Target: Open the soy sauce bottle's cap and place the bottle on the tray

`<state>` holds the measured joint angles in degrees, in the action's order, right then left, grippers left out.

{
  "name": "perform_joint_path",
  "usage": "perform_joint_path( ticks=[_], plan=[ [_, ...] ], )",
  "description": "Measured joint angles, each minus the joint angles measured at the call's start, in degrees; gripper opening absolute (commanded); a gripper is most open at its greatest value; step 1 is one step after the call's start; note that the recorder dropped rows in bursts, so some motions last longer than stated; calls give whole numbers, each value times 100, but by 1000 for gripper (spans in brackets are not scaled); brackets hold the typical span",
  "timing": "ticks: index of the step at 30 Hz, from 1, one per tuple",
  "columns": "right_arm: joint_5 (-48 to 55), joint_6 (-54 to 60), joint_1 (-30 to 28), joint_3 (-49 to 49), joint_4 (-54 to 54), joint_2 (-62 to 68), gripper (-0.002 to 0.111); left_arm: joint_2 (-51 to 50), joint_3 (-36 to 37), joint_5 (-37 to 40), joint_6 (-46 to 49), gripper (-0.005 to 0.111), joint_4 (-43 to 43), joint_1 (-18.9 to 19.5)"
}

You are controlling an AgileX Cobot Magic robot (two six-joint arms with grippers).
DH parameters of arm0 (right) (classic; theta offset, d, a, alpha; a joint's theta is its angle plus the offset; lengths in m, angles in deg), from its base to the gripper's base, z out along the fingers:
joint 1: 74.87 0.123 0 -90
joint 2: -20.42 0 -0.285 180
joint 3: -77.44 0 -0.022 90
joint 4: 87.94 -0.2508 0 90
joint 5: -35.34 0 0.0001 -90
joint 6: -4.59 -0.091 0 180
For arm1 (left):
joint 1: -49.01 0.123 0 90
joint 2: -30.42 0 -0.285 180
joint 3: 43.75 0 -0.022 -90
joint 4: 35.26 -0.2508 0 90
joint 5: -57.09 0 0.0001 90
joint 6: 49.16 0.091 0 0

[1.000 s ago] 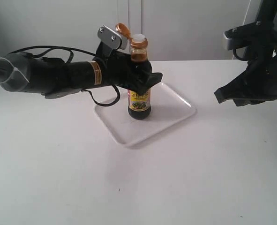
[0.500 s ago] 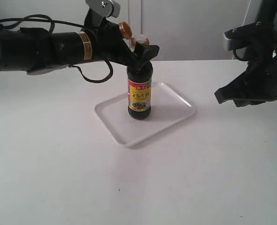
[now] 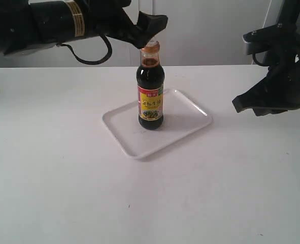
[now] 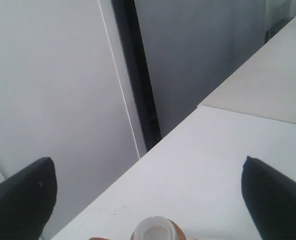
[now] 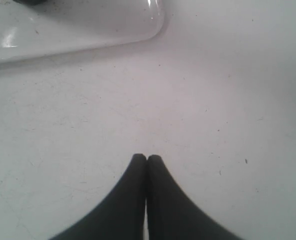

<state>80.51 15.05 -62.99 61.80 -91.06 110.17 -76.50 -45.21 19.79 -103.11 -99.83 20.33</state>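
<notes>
Standing upright in the middle of the frame, the soy sauce bottle point(image 3: 150, 96) is on the white tray point(image 3: 188, 118), its base well inside the rim and nothing touching it. Right above it, at the top centre, hangs the left tool point(image 4: 146, 162), its two dark fingers point(image 4: 22, 200) spread wide with only air between them. From that arm's own camera the white spout point(image 4: 154, 231) shows bare beneath the tool, ringed by the copper-orange cap point(image 3: 150, 48), so I'd judge the flip-top to be open (the hinged lid itself is mostly hidden from where I stand).

Over at the right of the frame the right tool point(image 5: 146, 160) is closed on nothing, fingertips pressed together, poised above bare tabletop point(image 3: 63, 178) with a corner of the tray nearby.

By my reckoning both halves of the job are done and this is the letting-go end of it. The next move calls for the left arm to clear away cleanly, going upward rather than sideways, so that neither finger clips the neck or the cap and topples a tall, narrow bottle.
</notes>
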Motion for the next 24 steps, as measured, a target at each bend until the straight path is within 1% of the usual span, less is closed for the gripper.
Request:
perform_joint_path(
  ticks=[4,7,8,10,13,17,21,22,24],
  plan=[
    [0,0,0,0,0,0,0,249,0,65,-379,105,-443,0],
    [0,0,0,0,0,0,0,450,0,189,-862,104,-1030,0],
    [0,0,0,0,0,0,0,503,0,245,-1015,102,-1224,0],
    [0,0,0,0,0,0,0,635,0,354,-1395,96,-1739,0],
    [0,0,0,0,0,0,0,832,0,494,-1898,78,-2383,0],
    [0,0,0,0,0,0,0,1088,0,740,-2599,41,-3130,0],
    [14,0,0,0,0,0,0,1305,0,938,-3000,4,-3403,0],
    [14,0,0,0,0,0,0,1364,0,1009,-3048,0,-3415,0],
    [17,0,0,0,0,0,0,1444,0,1159,-3077,0,-3436,0]
  ],
)
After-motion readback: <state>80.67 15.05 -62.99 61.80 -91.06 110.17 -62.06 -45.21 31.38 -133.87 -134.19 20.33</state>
